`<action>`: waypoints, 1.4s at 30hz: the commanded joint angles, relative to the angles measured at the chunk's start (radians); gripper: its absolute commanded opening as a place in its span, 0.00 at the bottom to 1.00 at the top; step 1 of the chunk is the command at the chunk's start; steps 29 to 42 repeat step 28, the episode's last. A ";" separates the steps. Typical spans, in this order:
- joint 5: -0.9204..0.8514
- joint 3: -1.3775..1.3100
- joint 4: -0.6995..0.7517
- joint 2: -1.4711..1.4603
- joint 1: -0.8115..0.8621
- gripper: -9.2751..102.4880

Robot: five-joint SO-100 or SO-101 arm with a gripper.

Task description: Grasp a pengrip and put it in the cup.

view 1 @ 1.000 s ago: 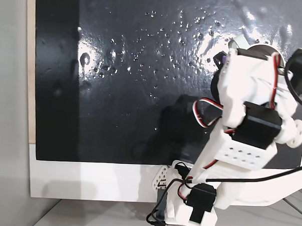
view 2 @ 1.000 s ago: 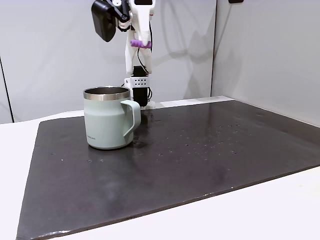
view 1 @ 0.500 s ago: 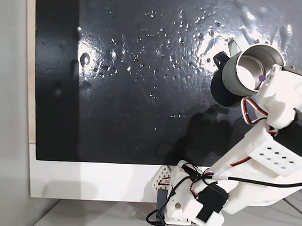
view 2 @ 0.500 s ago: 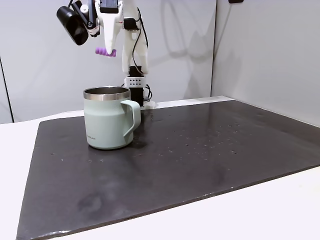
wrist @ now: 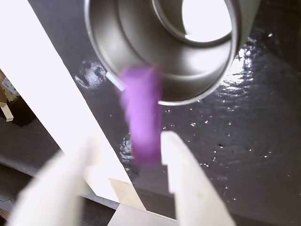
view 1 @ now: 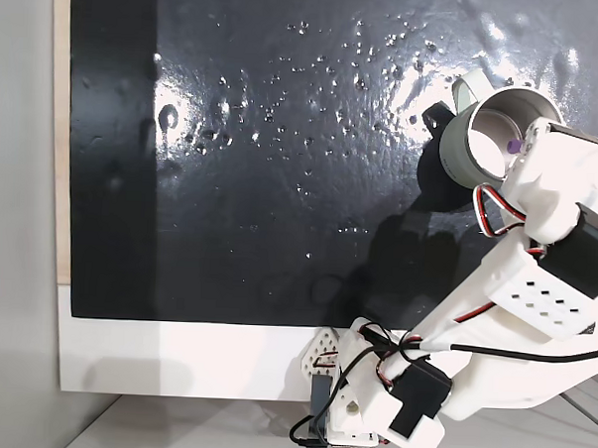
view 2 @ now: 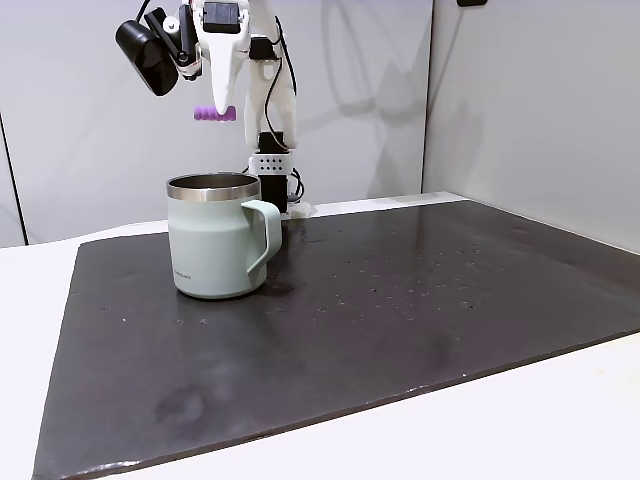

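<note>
**Pengrip above the mug's mouth**

In the wrist view the gripper is blurred; its two white fingers stand apart, and the purple pengrip lies against the right finger, while the gap to the left one cannot be judged. Whether the pengrip is clamped or loose cannot be told from the blur. In a fixed side view the gripper points steeply down and the pengrip, a small ribbed soft-looking cylinder, lies level at its tip, above the cup and apart from its rim.

The cup is a round mug, pale sage-green outside with a shiny steel rim and inside, its handle on the right in that side view. From above, the white arm covers part of the cup, and only a purple speck of the pengrip shows over the open mouth.

The cup stands on a black glossy mat, dimpled and wet-looking, which lies on a white table.
</note>
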 commanded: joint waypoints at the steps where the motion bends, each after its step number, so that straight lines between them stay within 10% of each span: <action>1: -0.020 -0.052 -0.011 0.006 0.002 0.41; 42: -0.021 -0.035 0.003 0.021 0.005 0.40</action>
